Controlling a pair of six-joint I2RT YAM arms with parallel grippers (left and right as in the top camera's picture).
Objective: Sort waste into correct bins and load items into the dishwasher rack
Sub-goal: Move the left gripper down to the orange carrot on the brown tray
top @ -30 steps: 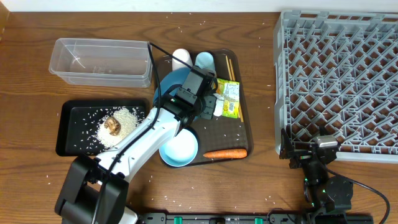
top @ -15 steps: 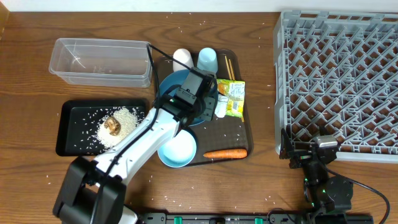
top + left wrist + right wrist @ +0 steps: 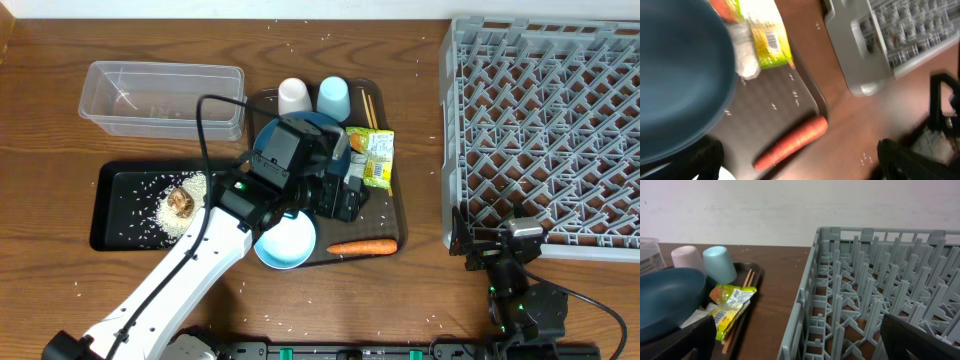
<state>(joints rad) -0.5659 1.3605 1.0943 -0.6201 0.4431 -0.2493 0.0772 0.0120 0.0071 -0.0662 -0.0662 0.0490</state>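
My left gripper hangs open over the dark brown serving tray, holding nothing. In the left wrist view the orange carrot lies below, between my spread fingers. The crumpled wrapper rests on the tray beside the blue plate, which my arm partly hides. The light-blue bowl sits at the tray's front, left of the carrot. A white cup, a light-blue cup and chopsticks stand at the tray's back. My right gripper stays open by the rack's front left corner.
The black tray at the left holds a rice pile and a brown lump. The clear container stands behind it. Loose rice grains dot the wooden table. The rack's wall rises close to my right fingers.
My left gripper opened and let go of the blue plate, which now lies a little further right. The arm swung toward the tray's front. The right arm has not moved.
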